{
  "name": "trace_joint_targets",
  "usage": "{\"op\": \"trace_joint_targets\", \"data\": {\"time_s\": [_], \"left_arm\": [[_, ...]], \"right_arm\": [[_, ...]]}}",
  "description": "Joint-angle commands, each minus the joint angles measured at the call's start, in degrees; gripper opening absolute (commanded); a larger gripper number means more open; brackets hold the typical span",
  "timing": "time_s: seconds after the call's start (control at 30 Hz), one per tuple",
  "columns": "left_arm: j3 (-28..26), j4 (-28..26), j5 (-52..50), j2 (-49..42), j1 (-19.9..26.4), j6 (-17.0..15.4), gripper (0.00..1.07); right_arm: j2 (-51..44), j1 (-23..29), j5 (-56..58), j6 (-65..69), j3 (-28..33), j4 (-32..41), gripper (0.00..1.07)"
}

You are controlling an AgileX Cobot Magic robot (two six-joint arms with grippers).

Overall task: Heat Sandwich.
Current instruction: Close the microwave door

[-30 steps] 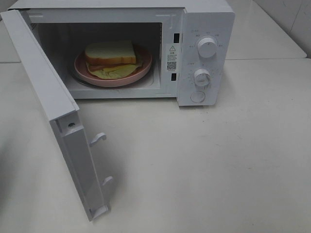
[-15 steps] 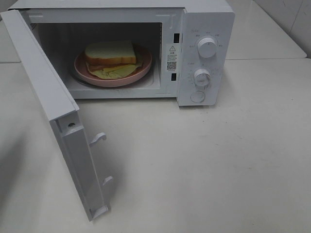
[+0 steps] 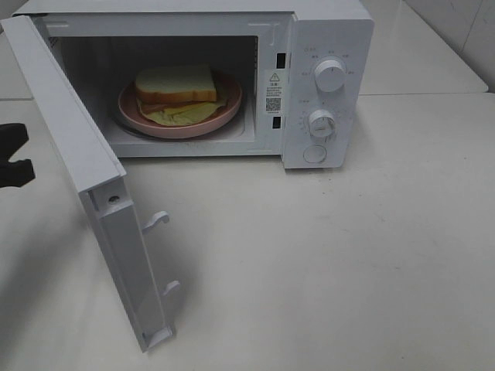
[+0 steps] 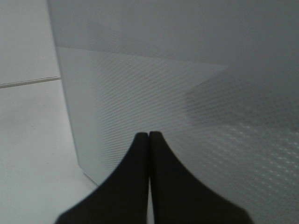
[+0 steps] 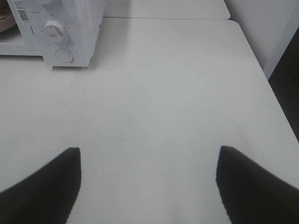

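Sandwich (image 3: 176, 85) on plate (image 3: 226, 114) inside microwave (image 3: 332, 31); door (image 3: 73, 147) wide open; my left gripper (image 4: 149, 136) pinched shut just outside door; right gripper (image 5: 148, 149) spread, holding nothing; next: I push door closed.

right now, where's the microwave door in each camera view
exterior high: the microwave door stands swung open on the left side.
left wrist: its dotted outer face fills most of the picture, just beyond the shut left claw.
right wrist: not in it; only the control panel shows.
shared landmark: the white table, seen in all three views.
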Motion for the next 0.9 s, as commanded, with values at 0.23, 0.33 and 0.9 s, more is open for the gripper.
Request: {"op": "trace_joint_targets", "data": {"time_s": [0.23,0.33,0.9], "left_arm": [[-3.7,-8.3,-1.2,3.1,-9.2,2.6,0.0],[-5.2,-11.0,-1.0,3.7,-12.2,2.6,0.0],[-16.3,-37.6,3.7,10.1,-30.3,11.4,0.0]], "right_arm": [[-1.7,-0.4,-0.4,-0.1,0.1,-0.1,0.76],[-1.7,-0.4,-0.4,-0.1,0.1,-0.1,0.76],[-1.7,-0.4,-0.4,-0.1,0.1,-0.1,0.76]]}}
